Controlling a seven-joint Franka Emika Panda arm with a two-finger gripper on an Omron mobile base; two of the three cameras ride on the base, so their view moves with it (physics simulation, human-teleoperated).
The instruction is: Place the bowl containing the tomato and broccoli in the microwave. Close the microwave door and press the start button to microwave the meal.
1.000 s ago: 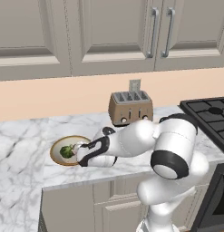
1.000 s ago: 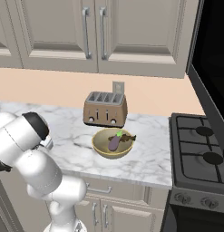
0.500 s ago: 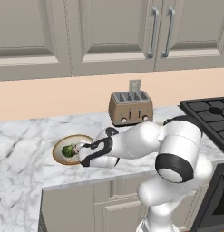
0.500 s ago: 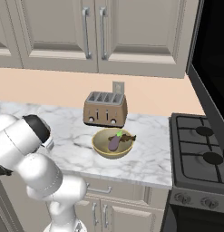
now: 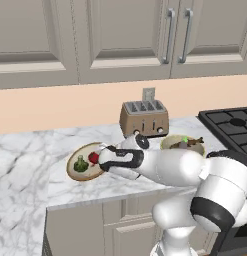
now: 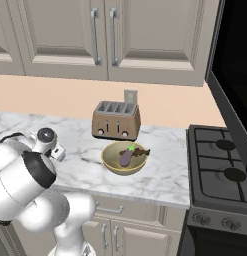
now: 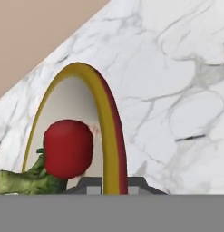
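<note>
The shallow tan-rimmed bowl (image 5: pixel 77 170) is held tilted above the marble counter left of the toaster. In it lie the red tomato (image 5: pixel 93 158) and the green broccoli (image 5: pixel 81 164). My gripper (image 5: pixel 103 161) reaches in from the right and is shut on the bowl's right rim. In the hand view the yellow rim (image 7: pixel 109 136) runs down between my two fingertips (image 7: pixel 88 186), with the tomato (image 7: pixel 68 148) and broccoli (image 7: pixel 22 181) just inside it. A black panel (image 6: pixel 236 70) fills the right edge above the stove; I cannot tell if it is the microwave door.
A tan toaster (image 5: pixel 144 119) stands behind my wrist. A deeper bowl with a purple piece (image 6: pixel 124 158) sits to its right, near the black stove (image 6: pixel 222 172). Beige cabinets hang above. The counter's front edge is close below the bowl.
The jaws have closed in on the bowl's rim. My forearm has moved slightly right over the counter and the elbow has dropped lower. Toaster and counter stand as before.
</note>
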